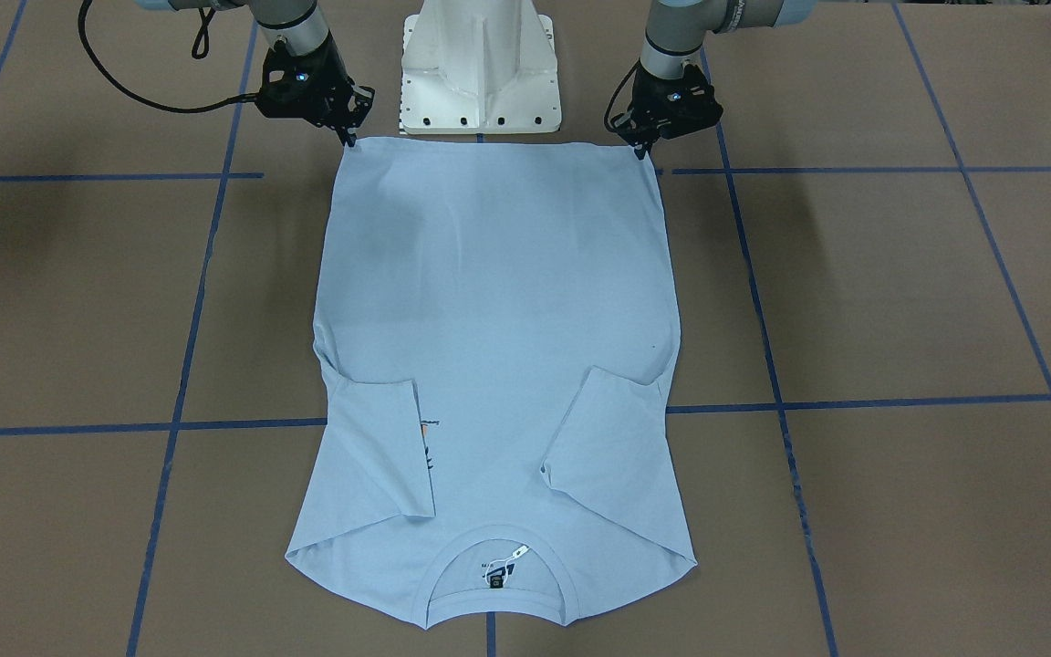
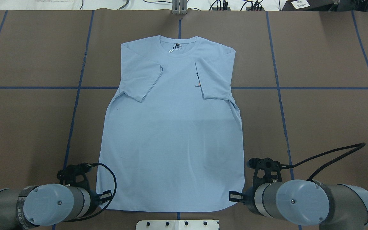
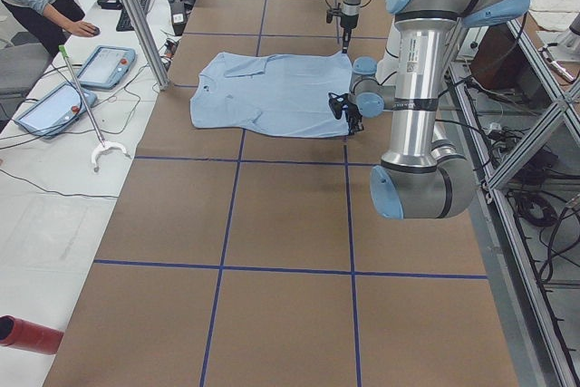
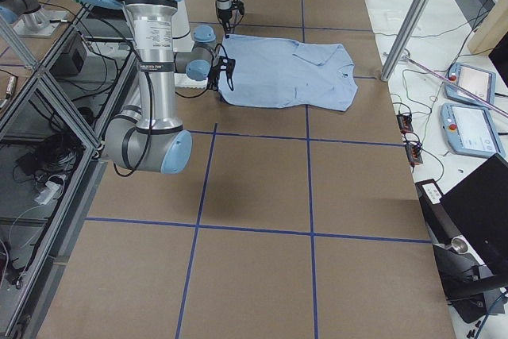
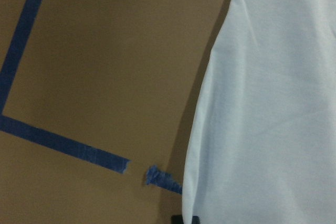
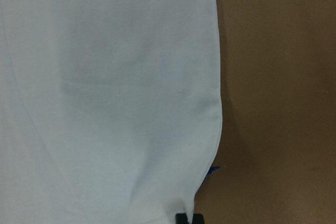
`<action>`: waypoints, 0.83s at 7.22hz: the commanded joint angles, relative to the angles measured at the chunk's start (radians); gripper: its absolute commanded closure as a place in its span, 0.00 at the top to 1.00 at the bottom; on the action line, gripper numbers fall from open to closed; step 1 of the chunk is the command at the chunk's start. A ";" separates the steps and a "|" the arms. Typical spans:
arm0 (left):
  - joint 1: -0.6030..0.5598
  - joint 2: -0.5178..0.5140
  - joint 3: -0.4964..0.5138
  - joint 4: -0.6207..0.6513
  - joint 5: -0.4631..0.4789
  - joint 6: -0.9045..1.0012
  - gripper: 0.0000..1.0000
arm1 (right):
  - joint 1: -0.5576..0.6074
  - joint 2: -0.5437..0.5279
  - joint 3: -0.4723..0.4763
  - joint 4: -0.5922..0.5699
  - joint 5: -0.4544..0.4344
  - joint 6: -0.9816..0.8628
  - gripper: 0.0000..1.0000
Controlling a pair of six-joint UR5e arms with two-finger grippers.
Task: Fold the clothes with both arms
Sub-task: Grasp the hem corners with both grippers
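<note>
Shirt (image 1: pixel 489 301) sleeves (image 1: pixel 379 447) already lie folded in; left claw (image 1: pixel 646 151) and right claw (image 1: pixel 348 139) pinch its hem corners, so the lengthwise fold remains.

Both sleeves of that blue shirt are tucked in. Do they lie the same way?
The sleeve on the robot's left lies slanted, its cuff running diagonally; the sleeve on the robot's right lies straighter, its cuff nearly upright in the overhead view. The right one seems to partly cover the chest print; the left one covers only plain cloth. Both are folded inward onto the T-shirt's front.
</note>
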 commanded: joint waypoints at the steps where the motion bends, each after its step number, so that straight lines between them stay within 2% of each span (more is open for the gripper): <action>1: 0.028 0.000 -0.068 0.098 0.000 0.001 0.00 | 0.038 -0.008 0.020 0.000 0.072 -0.003 0.00; 4: 0.080 -0.003 -0.134 0.143 0.000 0.000 0.00 | 0.038 -0.092 0.135 -0.003 0.127 -0.003 0.00; 6: 0.123 -0.010 -0.186 0.143 -0.008 0.001 0.00 | 0.040 -0.160 0.198 -0.003 0.254 -0.003 0.00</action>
